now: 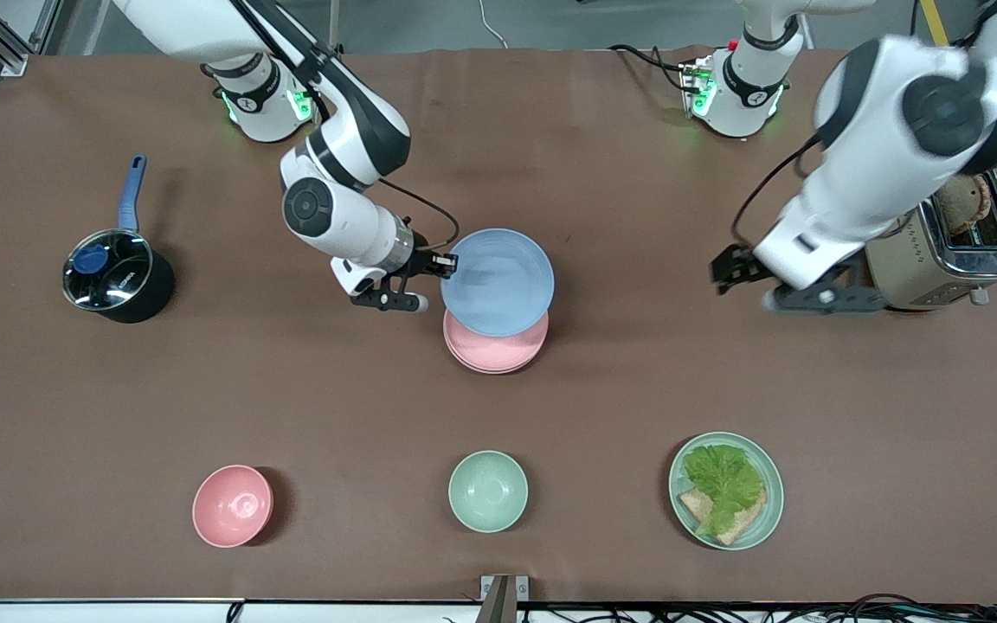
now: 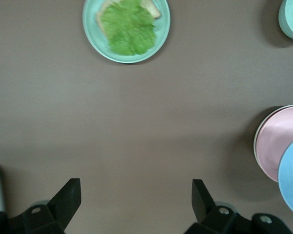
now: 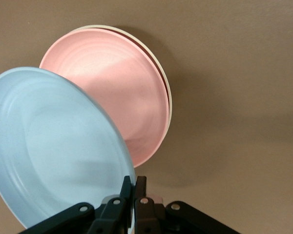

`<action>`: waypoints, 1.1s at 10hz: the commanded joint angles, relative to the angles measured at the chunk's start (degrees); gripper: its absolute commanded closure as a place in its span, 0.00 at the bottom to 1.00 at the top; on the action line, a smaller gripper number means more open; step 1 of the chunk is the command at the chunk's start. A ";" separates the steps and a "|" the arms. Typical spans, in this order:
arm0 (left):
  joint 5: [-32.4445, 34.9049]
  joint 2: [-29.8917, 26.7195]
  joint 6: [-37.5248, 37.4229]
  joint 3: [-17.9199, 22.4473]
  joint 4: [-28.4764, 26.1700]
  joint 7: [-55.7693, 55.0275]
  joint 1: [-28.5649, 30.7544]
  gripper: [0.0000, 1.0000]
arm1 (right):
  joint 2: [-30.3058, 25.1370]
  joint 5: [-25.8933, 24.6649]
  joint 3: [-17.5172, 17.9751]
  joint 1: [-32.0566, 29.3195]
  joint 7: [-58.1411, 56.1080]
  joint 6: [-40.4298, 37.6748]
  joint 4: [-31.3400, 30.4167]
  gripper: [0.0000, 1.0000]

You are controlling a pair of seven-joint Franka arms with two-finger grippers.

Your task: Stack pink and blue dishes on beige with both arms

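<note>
the right gripper hangs over the middle of the brown table with its jaws pinched narrow on the rim of the round, shallow pale blue matte plate. in the right wrist view the two black fingers meet on that rim, and the plate spreads out from them, tilted. under the held plate and partly covered by it lies the round pale pink matte plate, which rests on the cream-beige matte plate; only a thin pale edge of the beige one shows around the pink one.

the left gripper hovers over bare table toward the left arm's end, just beside the steel toaster, its jaws spread wide with nothing between them. in the left wrist view the pink and blue plates sit well off to one side of those jaws, and the pale green plate with lettuce and bread lies out ahead of them.

a small pink bowl and a mint-green bowl stand nearest the front camera, and a black lidded saucepan with a blue handle sits toward the right arm's end.
</note>
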 commanded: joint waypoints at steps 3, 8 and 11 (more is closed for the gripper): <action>-0.11 -9.19 -6.22 3.30 -2.12 12.53 5.35 0.00 | 2.66 -0.87 0.39 1.47 1.17 7.70 -2.15 0.98; -0.11 0.19 -24.25 3.91 22.56 14.42 5.81 0.00 | 5.47 -1.75 -0.05 2.18 1.44 10.25 -2.23 0.91; -2.13 -1.99 -24.70 8.22 19.79 11.80 4.40 0.00 | 5.04 -2.01 -0.32 1.48 1.26 9.73 -2.32 0.55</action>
